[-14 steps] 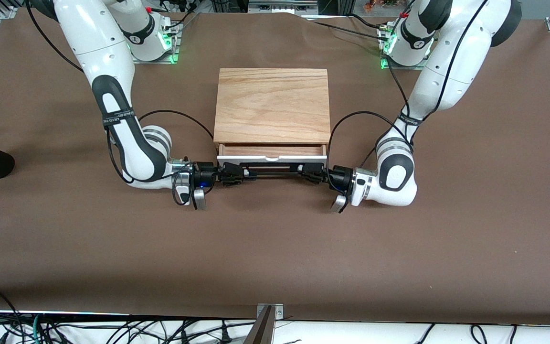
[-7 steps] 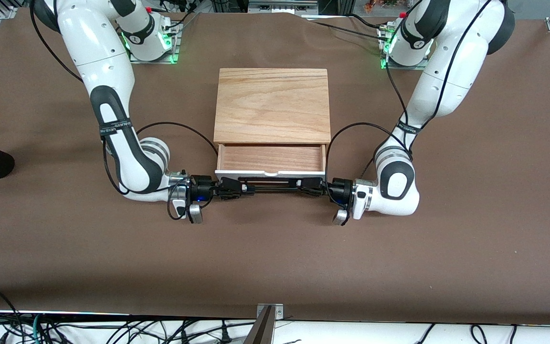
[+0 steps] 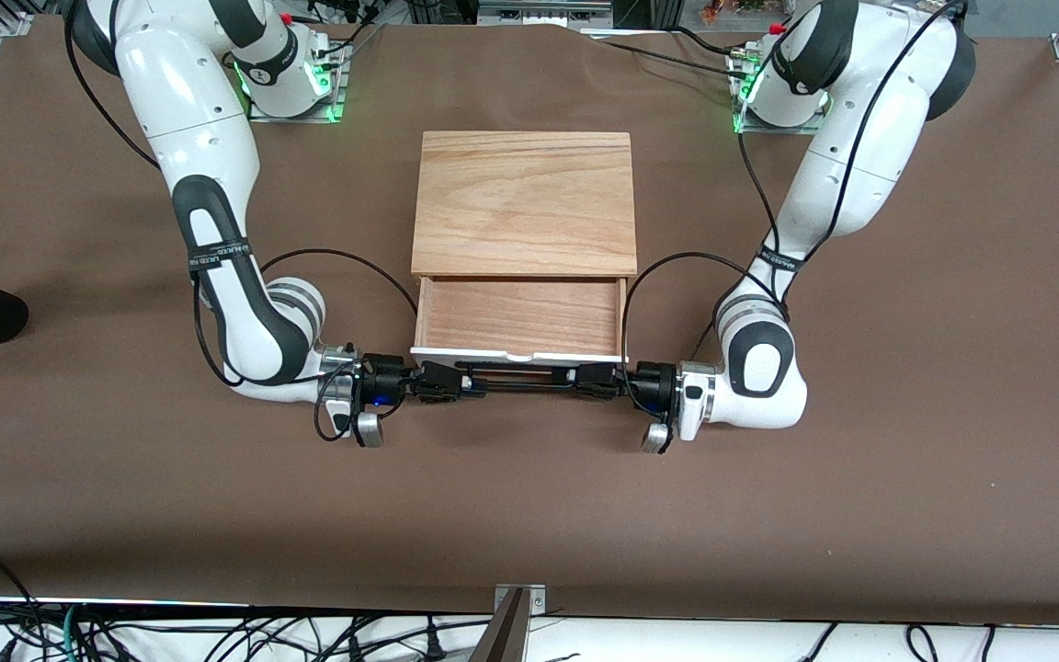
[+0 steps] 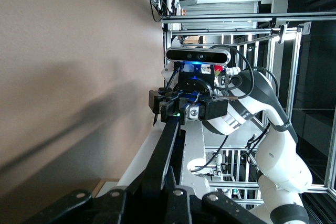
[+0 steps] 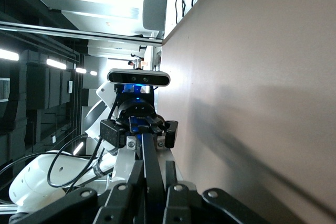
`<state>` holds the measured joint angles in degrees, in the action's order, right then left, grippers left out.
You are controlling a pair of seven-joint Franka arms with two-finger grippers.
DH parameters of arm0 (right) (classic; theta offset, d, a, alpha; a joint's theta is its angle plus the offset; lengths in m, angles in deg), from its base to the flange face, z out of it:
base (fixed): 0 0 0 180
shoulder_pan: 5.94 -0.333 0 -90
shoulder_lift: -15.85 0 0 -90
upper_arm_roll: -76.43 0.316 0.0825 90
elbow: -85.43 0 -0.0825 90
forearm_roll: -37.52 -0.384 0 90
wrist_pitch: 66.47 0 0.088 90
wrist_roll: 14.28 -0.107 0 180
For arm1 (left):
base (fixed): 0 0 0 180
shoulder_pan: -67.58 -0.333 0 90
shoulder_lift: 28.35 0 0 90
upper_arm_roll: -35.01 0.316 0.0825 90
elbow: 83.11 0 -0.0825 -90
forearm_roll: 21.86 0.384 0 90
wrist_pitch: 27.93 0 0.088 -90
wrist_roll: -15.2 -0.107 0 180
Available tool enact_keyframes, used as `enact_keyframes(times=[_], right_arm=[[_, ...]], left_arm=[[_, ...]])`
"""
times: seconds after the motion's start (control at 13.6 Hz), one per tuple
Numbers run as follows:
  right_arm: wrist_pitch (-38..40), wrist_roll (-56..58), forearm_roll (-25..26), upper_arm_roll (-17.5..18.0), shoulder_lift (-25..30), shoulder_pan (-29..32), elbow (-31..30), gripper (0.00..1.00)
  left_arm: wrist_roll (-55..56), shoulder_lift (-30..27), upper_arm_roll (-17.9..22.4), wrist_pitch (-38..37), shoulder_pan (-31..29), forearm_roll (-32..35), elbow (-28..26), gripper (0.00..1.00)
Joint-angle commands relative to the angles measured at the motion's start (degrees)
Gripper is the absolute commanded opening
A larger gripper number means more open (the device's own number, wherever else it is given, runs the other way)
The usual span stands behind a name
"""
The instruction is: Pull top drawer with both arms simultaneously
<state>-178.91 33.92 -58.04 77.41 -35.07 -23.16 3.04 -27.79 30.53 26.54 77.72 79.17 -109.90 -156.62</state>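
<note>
The top drawer [image 3: 518,318] sits at the centre of the frame, drawn well out from under the box's wooden top slab [image 3: 524,201], its reddish wood floor open to view and its white front panel [image 3: 518,355] along the lower edge. Just below that panel runs the long black bar handle [image 3: 520,378]. The right gripper [image 3: 456,382] comes in from the frame's left and pinches one end of the bar; the left gripper [image 3: 585,380] comes in from the frame's right and pinches the opposite end. Both wrist views show fingers [image 4: 173,203] [image 5: 152,198] clamped on the bar, each looking along it at its partner. Holding the two ends apart likely keeps the pull even, so the drawer slides straight rather than jamming. Both grippers are held above the brown table [image 3: 529,515], in line with the bar.
</note>
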Motion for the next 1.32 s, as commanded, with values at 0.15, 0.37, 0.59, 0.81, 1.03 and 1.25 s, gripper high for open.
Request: enact_keyframes(times=[0.15,0.37,0.59,0.81,1.03,1.25], right_arm=[[-0.15,-1.71,-0.86,0.61,-0.85,0.61,4.08,0.00],[-0.76,-1.71,-0.86,0.70,-1.29,0.52,4.70,0.00],[-0.85,-1.71,-0.86,0.70,-1.38,0.52,5.22,0.00],[-0.85,-1.71,-0.86,0.70,-1.55,0.52,5.23,0.00],[-1.03,-1.71,-0.86,0.61,-1.55,0.35,5.93,0.23],[-1.20,-1.71,-0.86,0.70,-1.55,0.35,6.11,0.53]], left_arm=[[5.01,3.96,1.70,3.77,0.98,1.20,8.20,0.00],[5.90,3.96,2.93,3.77,0.98,2.17,9.00,0.00],[5.90,3.96,3.02,3.77,0.98,2.17,9.26,0.00],[5.81,4.13,2.93,3.77,0.98,2.17,9.09,0.00],[5.81,4.05,2.93,3.77,0.98,2.09,8.65,0.13],[5.90,4.05,2.75,3.77,1.24,2.08,8.56,0.18]])
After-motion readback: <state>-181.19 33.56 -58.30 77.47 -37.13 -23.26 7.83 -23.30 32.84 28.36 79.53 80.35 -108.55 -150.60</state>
